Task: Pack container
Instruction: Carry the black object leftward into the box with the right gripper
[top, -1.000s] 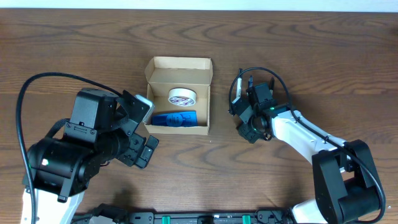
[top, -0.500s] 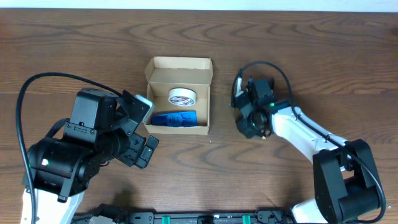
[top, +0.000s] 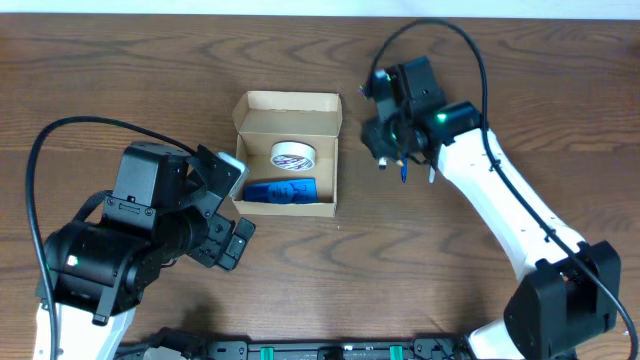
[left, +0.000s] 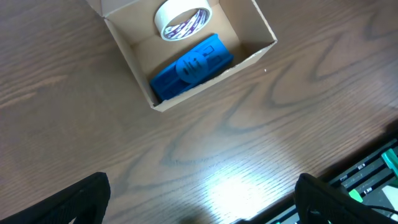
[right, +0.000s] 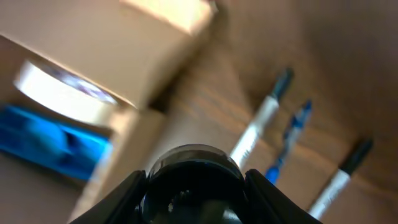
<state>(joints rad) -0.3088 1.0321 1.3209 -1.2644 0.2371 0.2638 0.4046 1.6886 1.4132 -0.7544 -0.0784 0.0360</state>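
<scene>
Overhead view: we are looking at a small tan-brown cardboard box (top: 288, 105) with its lid flap open, sitting left of centre on the dark wooden table (top: 500, 60). Inside, a white roll of tape (top: 293, 155) is lying toward 12 o'clock and a flat blue plastic block (top: 280, 190) toward 6 o'clock. The right gripper (top: 388, 140) is hovering at the box's 3 o'clock, above loose pens (top: 404, 172). The left gripper (top: 236, 208) is waiting at 7 o'clock.

Left wrist view: its jaws are standing spread wide and empty, with the box at 12 o'clock.

Right wrist view: the jaws are pinching a glossy black round-topped object (right: 189, 180). The box is showing at 10 o'clock and three pens at 2 o'clock. We judge that the load should clear the box wall, centre over bare cardboard, then go low before release.
</scene>
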